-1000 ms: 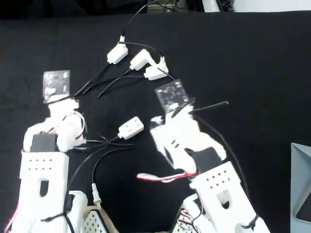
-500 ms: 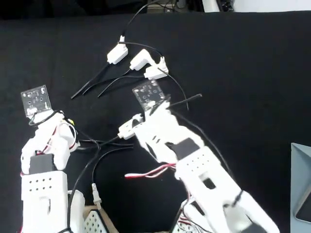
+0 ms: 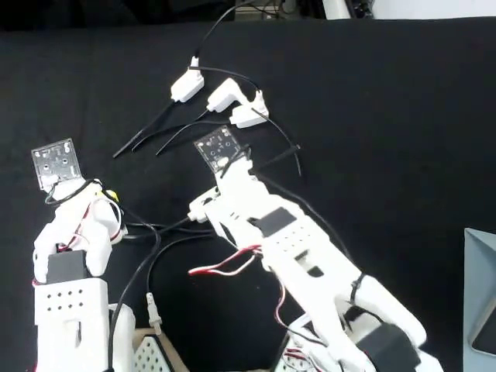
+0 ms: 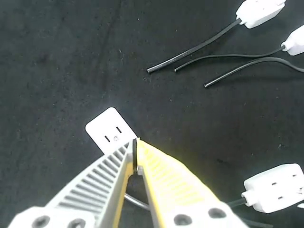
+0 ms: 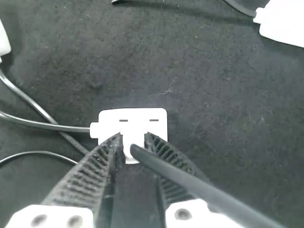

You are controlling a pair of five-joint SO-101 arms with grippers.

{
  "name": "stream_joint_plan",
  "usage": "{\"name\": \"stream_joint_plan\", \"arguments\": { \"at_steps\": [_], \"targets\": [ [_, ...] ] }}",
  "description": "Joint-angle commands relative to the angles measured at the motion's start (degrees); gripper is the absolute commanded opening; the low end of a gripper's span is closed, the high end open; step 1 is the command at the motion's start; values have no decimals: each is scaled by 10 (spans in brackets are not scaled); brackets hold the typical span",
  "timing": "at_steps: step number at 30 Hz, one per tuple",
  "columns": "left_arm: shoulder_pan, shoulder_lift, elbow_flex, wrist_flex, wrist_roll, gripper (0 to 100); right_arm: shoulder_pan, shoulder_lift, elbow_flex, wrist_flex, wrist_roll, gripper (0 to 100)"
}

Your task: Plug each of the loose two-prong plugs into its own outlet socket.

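outlet socket [image 5: 132, 122] just beyond right gripper [image 5: 132, 141], perhaps touching

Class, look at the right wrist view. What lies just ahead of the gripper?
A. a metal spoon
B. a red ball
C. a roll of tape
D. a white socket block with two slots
D: a white socket block with two slots on its face and a black cord at one end lies just ahead of the right gripper.

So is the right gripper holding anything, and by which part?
Nothing clamped, it seems: the right gripper stands shut, just short of the white outlet socket.
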State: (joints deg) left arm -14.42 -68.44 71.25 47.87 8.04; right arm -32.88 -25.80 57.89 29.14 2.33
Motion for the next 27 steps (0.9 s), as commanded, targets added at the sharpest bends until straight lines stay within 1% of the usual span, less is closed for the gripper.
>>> {"name": "stream_joint_plan", "arguments": {
  "at_steps": [1,7,27],
  "targets": [
    [0,-7,-5,-9,1,30,31,11,-44,-15,-1,12],
    [0,-7,-5,-9,1,30,41,34,-33,-55,0,12],
    [0,-7,0,-9,0,30,40,52,-24,-51,0,12]
  ]
}}
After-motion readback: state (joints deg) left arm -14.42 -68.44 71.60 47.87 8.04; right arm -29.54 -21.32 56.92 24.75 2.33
